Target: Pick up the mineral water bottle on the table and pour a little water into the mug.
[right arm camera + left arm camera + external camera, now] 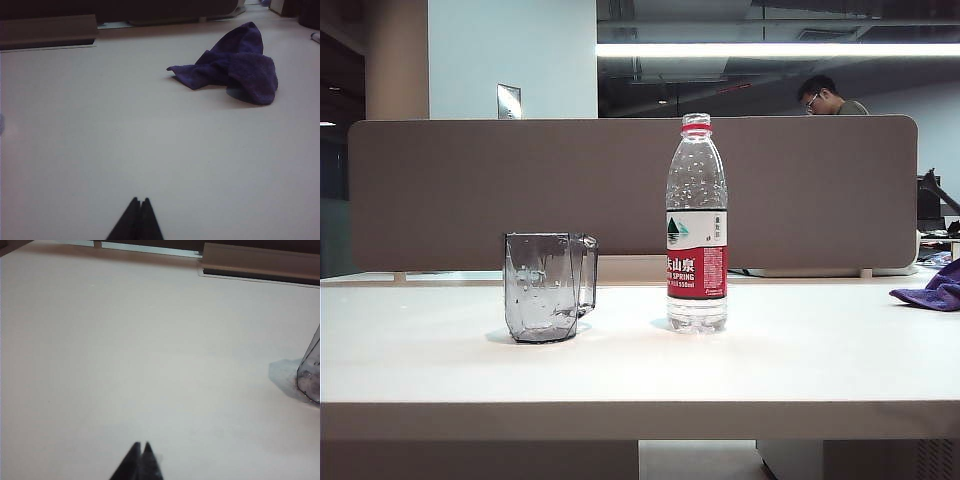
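While both the left hand and right hand hover pinched together, the red-labelled mineral water bottle stands capless.

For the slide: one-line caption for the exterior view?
Uncapped mineral water bottle and empty mug upright, apart on white table; purple cloth at right edge; no arms visible.

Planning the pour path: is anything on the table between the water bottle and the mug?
Nothing visible. The mineral water bottle and mug stand apart on bare table; the purple cloth lies far off. Both grippers, left and right, are shut, holding nothing.
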Controlling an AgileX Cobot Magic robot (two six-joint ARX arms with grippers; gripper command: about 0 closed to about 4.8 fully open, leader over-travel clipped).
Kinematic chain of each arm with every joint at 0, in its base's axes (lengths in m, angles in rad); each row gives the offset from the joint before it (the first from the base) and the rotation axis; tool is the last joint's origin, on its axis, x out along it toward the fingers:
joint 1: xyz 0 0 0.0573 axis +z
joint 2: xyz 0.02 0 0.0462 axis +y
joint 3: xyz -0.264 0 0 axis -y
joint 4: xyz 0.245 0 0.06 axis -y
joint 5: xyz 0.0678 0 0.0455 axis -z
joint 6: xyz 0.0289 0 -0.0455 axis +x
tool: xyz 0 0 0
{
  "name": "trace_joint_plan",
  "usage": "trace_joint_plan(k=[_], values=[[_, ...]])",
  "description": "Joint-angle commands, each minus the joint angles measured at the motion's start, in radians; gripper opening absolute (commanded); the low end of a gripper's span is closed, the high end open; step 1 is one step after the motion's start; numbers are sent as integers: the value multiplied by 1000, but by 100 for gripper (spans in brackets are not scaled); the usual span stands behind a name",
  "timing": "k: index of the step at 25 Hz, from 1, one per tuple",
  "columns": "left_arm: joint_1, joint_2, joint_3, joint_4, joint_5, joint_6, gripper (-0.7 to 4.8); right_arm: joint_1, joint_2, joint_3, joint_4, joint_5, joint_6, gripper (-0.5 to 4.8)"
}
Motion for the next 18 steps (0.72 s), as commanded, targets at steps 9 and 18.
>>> trace_joint_plan(k=[9, 18], values=[[0, 1, -3, 2, -3, 0, -2, 0, -1, -8, 14, -3, 18, -6], [-192, 1, -3, 2, -4, 0, -3, 0, -1, -8, 3, -79, 250, -6]])
